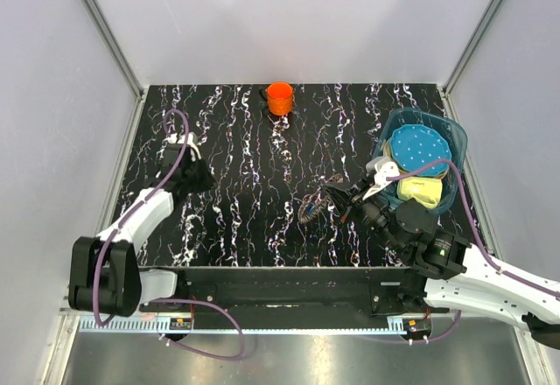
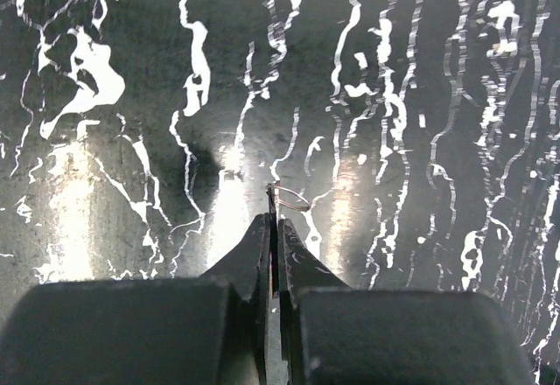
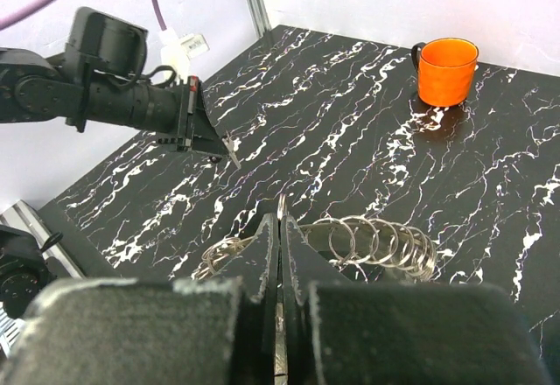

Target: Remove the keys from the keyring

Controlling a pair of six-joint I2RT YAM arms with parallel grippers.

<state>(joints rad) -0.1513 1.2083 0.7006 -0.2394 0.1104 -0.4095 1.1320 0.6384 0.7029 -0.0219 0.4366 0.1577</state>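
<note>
Closest to the lens, the left gripper: jaws clenched, with a small wire loop nipped at the very tips and sticking out to their right. We place this arm over the left part of the table, toward its left edge. It appears to hang clear of the marbled top.

Then the orange cup: upright at the middle of the far edge, well apart from both arms.

Next the keyring: one springy coil of wire, just right of the table's middle and toward the near edge. In the right wrist view the coil stretches crosswise to the fingers, a row of loops trailing off to the right. We cannot separate the keys from the tangle. Which way the blades point is too small to tell.

At the coil, the right gripper: jaws pressed together, tips right against it, and in the top view the coil lies on their left. We cannot tell whether a strand is caught between them.

We judge the right arm far nearer. The left must cross rightward, and its tips are occupied.

Last, the blue bin: at the right edge, holding a dotted disc and a yellow piece.
</note>
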